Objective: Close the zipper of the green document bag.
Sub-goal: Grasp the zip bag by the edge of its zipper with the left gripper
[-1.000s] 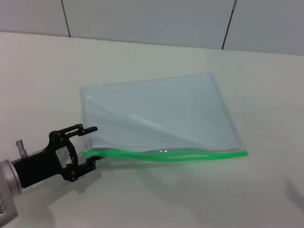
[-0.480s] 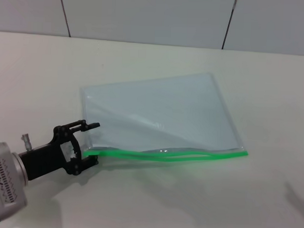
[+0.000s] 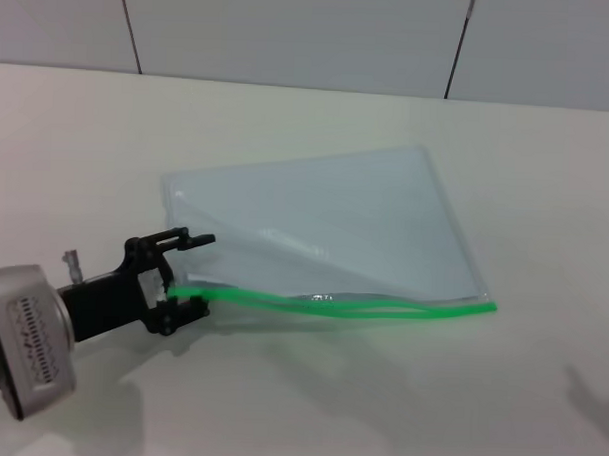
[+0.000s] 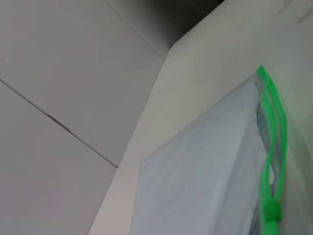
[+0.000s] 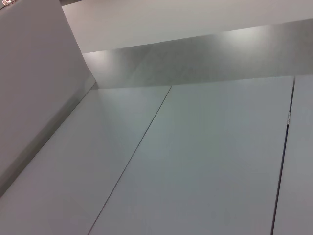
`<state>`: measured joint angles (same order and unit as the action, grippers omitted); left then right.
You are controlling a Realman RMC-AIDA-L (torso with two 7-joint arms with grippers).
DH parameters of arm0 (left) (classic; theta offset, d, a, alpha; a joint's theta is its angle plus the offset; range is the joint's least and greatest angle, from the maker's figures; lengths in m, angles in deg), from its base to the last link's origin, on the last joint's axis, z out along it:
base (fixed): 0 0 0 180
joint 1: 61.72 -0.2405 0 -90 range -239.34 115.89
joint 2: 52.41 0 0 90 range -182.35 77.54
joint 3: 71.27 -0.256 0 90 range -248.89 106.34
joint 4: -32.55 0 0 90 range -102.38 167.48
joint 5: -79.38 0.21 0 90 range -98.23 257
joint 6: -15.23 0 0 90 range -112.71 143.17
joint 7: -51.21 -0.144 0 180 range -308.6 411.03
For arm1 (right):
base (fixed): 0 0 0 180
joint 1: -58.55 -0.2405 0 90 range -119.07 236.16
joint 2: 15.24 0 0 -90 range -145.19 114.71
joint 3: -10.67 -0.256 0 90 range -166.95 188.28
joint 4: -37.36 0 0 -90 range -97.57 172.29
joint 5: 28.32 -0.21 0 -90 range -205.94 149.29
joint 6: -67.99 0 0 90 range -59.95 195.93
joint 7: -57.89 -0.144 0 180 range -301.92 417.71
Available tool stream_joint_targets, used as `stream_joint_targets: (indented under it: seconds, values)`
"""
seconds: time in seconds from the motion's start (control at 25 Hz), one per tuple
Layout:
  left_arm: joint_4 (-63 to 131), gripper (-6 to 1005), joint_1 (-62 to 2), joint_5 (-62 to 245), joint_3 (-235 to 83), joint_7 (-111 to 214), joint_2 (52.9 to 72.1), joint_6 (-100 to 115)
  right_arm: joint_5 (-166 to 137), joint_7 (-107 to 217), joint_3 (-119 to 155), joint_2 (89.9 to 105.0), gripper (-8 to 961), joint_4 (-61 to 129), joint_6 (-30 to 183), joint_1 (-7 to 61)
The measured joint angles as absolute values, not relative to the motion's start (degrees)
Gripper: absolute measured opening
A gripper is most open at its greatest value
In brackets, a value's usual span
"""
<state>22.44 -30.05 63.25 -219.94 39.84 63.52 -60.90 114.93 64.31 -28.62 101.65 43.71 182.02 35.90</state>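
Observation:
The green document bag (image 3: 325,209) lies flat on the white table, a translucent pale blue pouch. Its zipper (image 3: 342,306) is a bright green strip along the near edge, wavy, with the two halves parted in the middle. My left gripper (image 3: 195,274) is at the bag's near left corner, open, with one finger on each side of the zipper's left end. In the left wrist view the bag (image 4: 205,171) and zipper (image 4: 269,156) fill the lower part, and a small green slider tab (image 4: 273,211) sits close to the camera. The right gripper is out of view.
The white table (image 3: 308,408) stretches around the bag, with a grey panelled wall (image 3: 291,27) behind it. The right wrist view shows only grey wall panels (image 5: 195,161).
My left gripper has moved forward and a little right, closing in on the bag's near left corner. The zipper's left end now lies between its fingers. That end has shifted up a little; the rest of the bag has stayed put.

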Motion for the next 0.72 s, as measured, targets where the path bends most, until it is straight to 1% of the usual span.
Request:
stream_joint_targets:
  seconds: [0.36, 0.6, 0.72]
  values:
    - [23.50, 615, -28.46, 63.43, -220.07, 39.98, 63.06, -59.88, 114.93, 64.32, -27.94, 101.66, 873, 43.88, 181.98, 35.82]
    - [23.50, 435, -27.38, 64.18, -220.13, 42.99, 62.94, -59.27, 114.93, 64.37, -27.45, 101.66, 873, 43.90, 181.88, 35.71]
    - [23.50, 306, -27.03, 64.17, -220.15, 44.56, 62.76, -59.16, 114.93, 64.76, -26.94, 101.66, 873, 43.89, 181.54, 35.61]
